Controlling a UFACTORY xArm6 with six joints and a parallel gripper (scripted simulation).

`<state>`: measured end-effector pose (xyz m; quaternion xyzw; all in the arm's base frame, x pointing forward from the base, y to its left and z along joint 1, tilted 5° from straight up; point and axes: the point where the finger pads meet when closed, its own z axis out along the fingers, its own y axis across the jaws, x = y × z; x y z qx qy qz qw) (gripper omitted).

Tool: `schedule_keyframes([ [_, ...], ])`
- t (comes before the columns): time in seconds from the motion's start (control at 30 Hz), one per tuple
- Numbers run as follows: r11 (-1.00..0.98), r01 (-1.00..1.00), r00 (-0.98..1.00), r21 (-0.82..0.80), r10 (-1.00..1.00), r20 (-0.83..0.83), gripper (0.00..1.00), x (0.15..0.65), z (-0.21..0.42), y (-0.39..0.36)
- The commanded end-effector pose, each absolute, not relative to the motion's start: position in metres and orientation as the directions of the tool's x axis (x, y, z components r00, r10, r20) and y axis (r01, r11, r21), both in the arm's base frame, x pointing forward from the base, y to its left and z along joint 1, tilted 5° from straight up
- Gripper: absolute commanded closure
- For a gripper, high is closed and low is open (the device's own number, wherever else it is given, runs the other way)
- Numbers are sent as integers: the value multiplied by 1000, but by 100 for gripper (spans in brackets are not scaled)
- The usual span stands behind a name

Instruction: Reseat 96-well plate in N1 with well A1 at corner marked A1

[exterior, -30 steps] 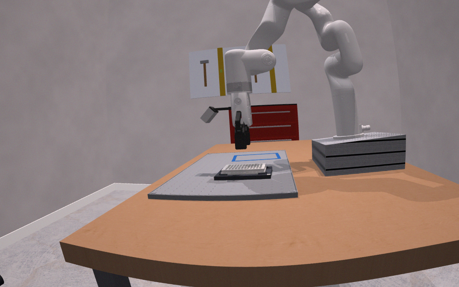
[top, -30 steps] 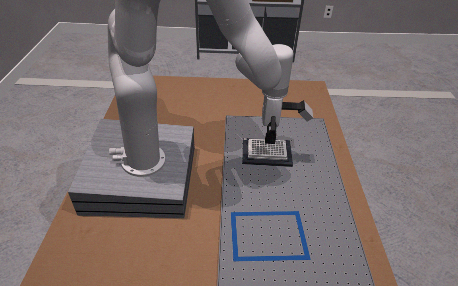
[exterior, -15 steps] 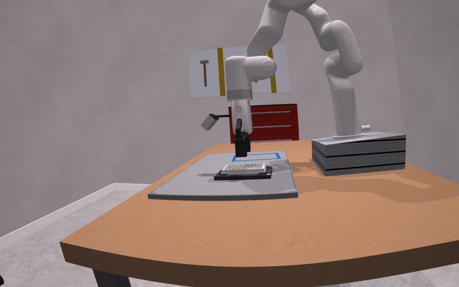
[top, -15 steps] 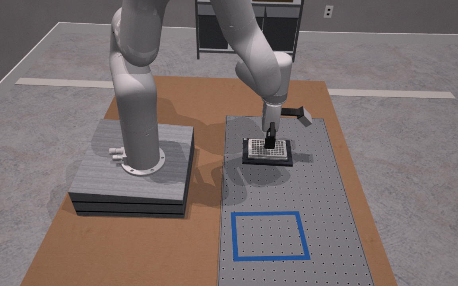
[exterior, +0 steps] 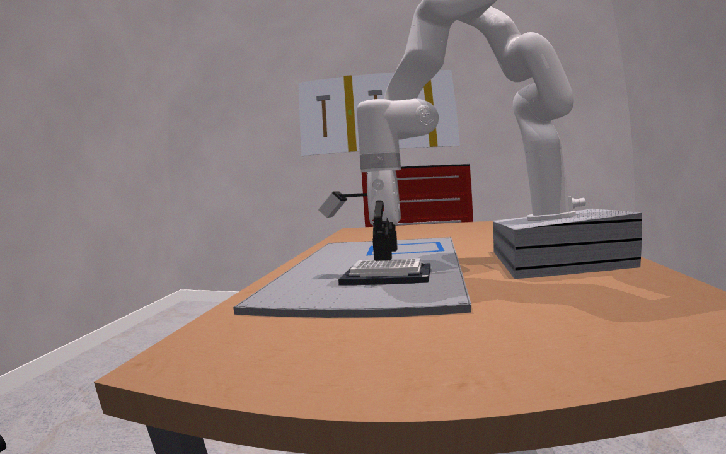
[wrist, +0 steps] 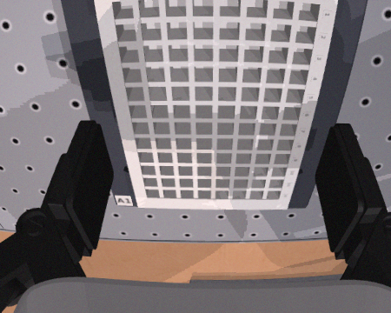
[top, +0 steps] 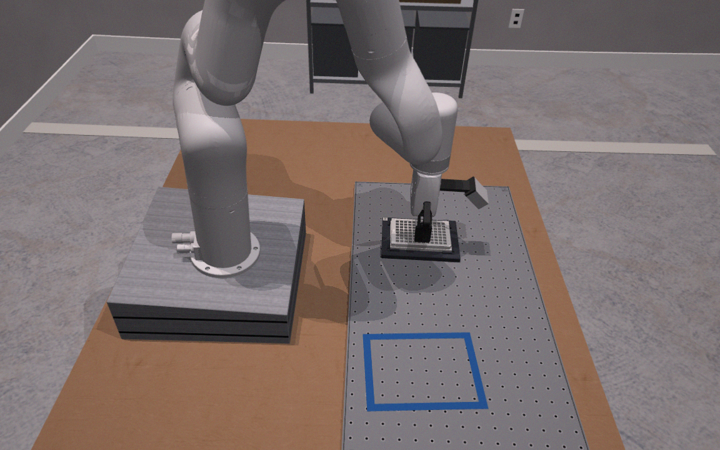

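Note:
The white 96-well plate (top: 414,234) lies flat in the dark nest N1 (top: 419,250) on the perforated deck. It also shows in the side view (exterior: 385,265) and fills the wrist view (wrist: 215,87). My gripper (top: 423,230) hangs just above the plate, open wide, with one black finger on each long side of it in the wrist view (wrist: 215,191). The fingers do not touch the plate. A small A1 label (wrist: 124,201) on the nest shows at the plate's near left corner in the wrist view. I cannot make out the plate's cut corner.
The blue taped outline B1 (top: 423,370) lies on the deck nearer the front. The arm's grey base block (top: 211,268) stands left of the deck. A small grey camera box (top: 477,192) sticks out from the wrist beyond the nest.

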<state>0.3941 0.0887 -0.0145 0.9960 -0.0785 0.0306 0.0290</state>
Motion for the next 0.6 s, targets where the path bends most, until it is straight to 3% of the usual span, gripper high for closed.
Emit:
schedule_keyframes([
  [0.0,-986,-158,986,51,-154,70,0,396,-14,89],
  [0.57,-986,-158,986,51,-154,70,0,396,-20,89],
])
